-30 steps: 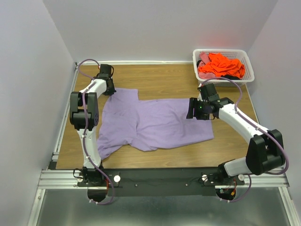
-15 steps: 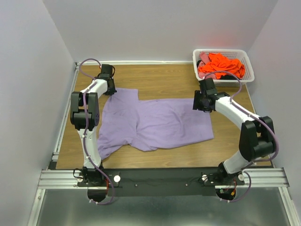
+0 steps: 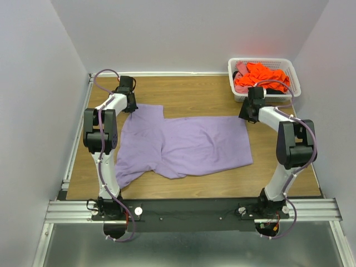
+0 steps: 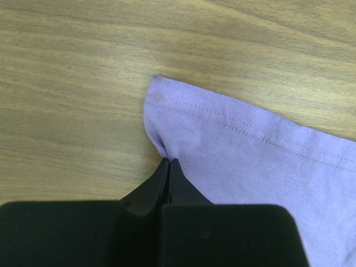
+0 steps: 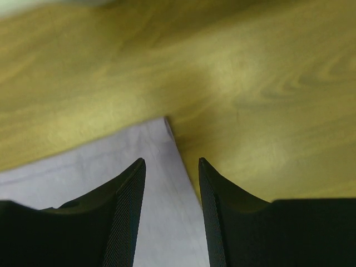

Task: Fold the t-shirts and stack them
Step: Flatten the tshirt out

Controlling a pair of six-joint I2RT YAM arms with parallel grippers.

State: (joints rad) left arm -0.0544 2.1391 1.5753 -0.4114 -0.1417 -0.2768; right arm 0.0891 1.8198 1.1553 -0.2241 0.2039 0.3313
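Top external view shows the purple shirt (image 3: 183,144) spread across the middle of the counter (image 3: 194,89), rumpled at its near left part, while orange shirts (image 3: 261,78) lie heaped in the basket (image 3: 260,59) at the far right corner. The left hand (image 4: 168,162) is closed, pinching the shirt's far left corner so the cloth puckers at the tips. The right hand (image 5: 171,162) stands open, its jaws straddling the far right corner without gripping. Thin, limp cotton like this will likely sag and drag, so I judge both corners are best pinched at the stitched hem and lifted together.
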